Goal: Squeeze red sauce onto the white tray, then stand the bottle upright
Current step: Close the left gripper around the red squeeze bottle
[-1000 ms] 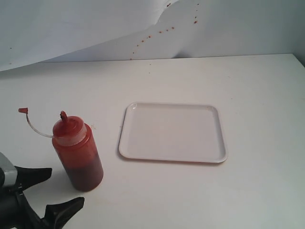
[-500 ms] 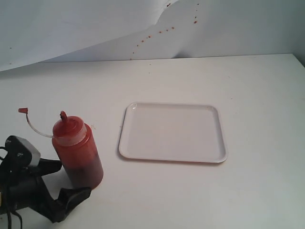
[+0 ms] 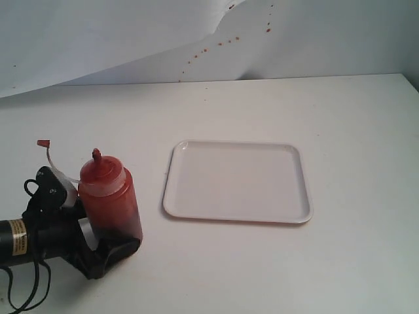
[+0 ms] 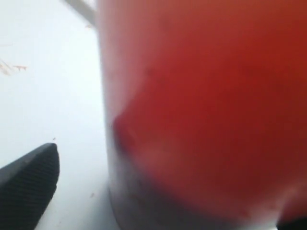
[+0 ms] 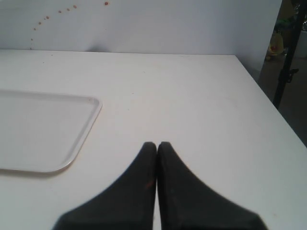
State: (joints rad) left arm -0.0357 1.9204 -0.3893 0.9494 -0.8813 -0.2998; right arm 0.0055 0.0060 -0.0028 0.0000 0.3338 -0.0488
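The bottle [image 3: 110,203] stands on the table left of the white tray [image 3: 237,182], holding dark red sauce [image 3: 114,219], with its red nozzle up and its small cap [image 3: 44,142] out on the tether. My left gripper [image 3: 107,234] is open and straddles the bottle's lower half. In the left wrist view the bottle [image 4: 201,110] fills the picture, and one finger [image 4: 29,184] stands a gap away from its wall. The tray's surface shows bare white. My right gripper [image 5: 157,143] is shut and empty over the table, right of the tray [image 5: 38,129].
White backdrop paper [image 3: 131,39] dotted with red specks rises behind the table. The table's right edge [image 5: 268,110] drops off near my right gripper, with a dark stand beyond it.
My left gripper has moved in from the lower left until its fingers flank the bottle. The bottle has shifted slightly right, and its tethered cap has risen.
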